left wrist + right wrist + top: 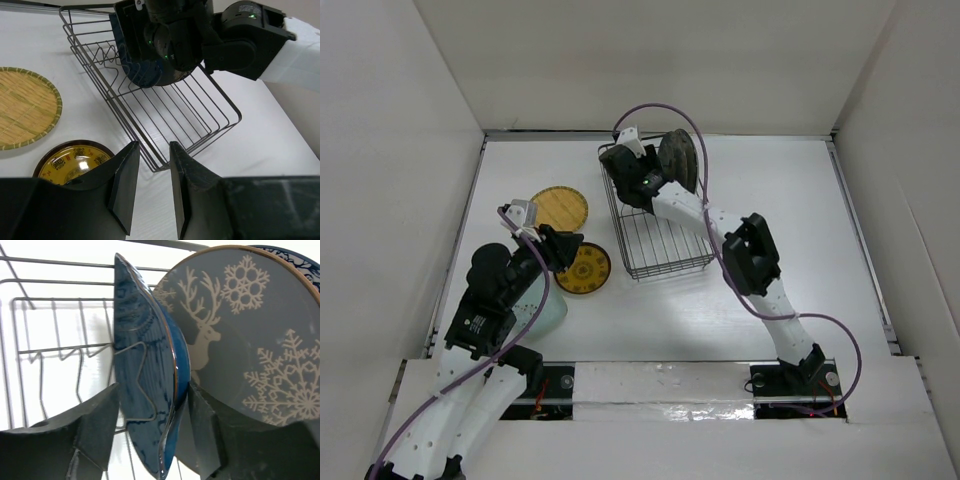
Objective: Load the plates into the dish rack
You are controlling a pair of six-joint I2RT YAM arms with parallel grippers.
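1. The dish rack (655, 235) holds the grey plate (250, 340) and the navy plate (145, 380), both on edge at its far end.
2. The yellow-tan plate (559, 208) and the mandala plate (585, 268) lie flat on the table (770, 200), left of the rack.
3. My right gripper (152, 435) is opening around the navy plate's lower edge, inside the rack.
4. My left gripper (152, 190) hangs with its fingers slightly apart, holding nothing, just beside the mandala plate.
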